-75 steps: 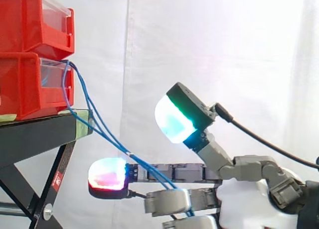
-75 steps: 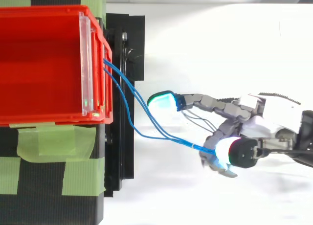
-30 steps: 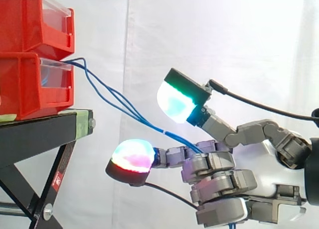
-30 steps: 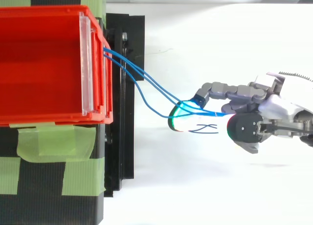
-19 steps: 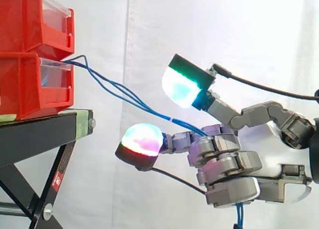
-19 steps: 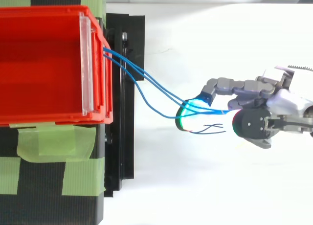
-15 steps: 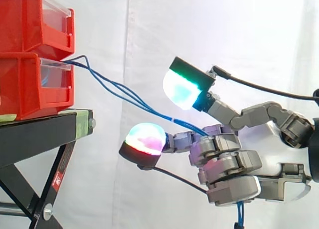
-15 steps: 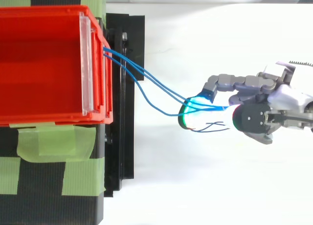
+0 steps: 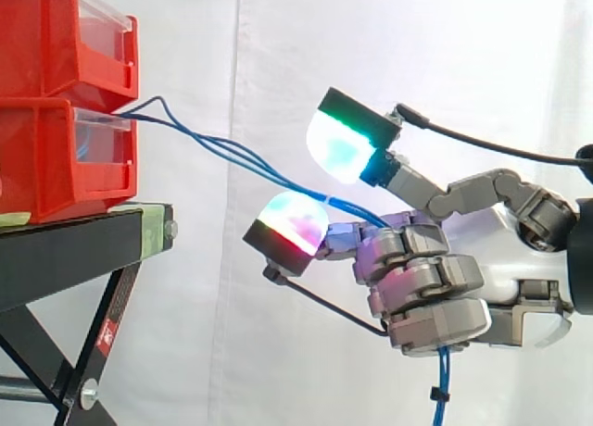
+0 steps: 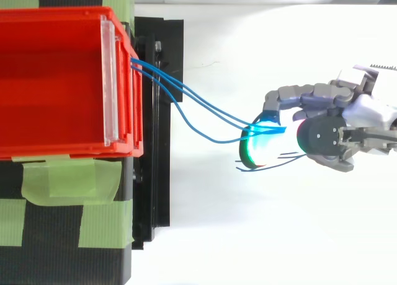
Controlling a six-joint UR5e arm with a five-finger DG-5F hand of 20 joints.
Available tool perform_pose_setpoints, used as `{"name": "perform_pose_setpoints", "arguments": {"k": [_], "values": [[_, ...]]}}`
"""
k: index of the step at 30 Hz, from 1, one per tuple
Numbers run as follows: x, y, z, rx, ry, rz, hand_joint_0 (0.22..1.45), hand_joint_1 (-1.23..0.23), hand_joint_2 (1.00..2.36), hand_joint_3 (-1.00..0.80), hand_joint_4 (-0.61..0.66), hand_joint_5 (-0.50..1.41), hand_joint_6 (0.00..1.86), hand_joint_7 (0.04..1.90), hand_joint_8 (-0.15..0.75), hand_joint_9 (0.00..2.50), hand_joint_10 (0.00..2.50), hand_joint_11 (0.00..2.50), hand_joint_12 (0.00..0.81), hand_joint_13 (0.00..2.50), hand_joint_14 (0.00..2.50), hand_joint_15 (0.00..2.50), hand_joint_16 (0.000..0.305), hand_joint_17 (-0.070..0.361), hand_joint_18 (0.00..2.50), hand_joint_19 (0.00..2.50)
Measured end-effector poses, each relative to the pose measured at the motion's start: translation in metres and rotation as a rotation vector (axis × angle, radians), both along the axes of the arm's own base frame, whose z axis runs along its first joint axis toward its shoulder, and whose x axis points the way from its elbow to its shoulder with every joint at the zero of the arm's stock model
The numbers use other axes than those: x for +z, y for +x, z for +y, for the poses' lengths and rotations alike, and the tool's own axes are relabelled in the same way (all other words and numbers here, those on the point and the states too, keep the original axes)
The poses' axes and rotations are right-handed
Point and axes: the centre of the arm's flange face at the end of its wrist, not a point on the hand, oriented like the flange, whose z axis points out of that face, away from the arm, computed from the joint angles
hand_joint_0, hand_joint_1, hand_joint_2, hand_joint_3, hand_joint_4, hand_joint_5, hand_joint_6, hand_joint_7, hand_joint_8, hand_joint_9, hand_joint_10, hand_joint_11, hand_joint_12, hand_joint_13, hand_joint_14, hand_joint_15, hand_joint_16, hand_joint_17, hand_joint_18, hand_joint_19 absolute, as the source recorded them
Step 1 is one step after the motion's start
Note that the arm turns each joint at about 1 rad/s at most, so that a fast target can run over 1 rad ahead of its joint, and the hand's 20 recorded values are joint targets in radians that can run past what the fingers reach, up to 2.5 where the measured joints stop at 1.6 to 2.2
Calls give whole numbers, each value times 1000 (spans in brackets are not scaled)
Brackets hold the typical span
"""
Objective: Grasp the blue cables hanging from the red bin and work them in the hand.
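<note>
At the left edge of the side view two red bins are stacked on a black stand (image 9: 65,250), and the blue cables (image 9: 232,153) leave the clear front lip of the lower red bin (image 9: 56,157), just short of the stand's right edge. They slope down and to the right across the open stretch of white curtain (image 9: 278,352) toward the centre right of the frame. There they run into the hand (image 9: 435,287), whose fingers are curled tight round them. One glowing fingertip (image 9: 295,224) reaches out just under the strands and another pad (image 9: 341,148) stands above them. A length of cable hangs out below the hand at the lower right. In the top view the cables (image 10: 198,108) fan from the bin's front edge to the hand (image 10: 329,139) at centre right, passing over the stand. Green tape (image 10: 56,179) sits at the lower left.
</note>
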Motion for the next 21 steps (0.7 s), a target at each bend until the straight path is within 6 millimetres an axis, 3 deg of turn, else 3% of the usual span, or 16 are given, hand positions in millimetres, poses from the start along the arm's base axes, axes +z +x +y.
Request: {"name": "perform_pose_setpoints", "arguments": {"k": [21], "values": [[3,4,-21,-35,-75,3,869,-588,1001,-969,241,288,505,1221,382,842,2500,2471,420,1095,2500,1421,54,123,1607,1581]]}}
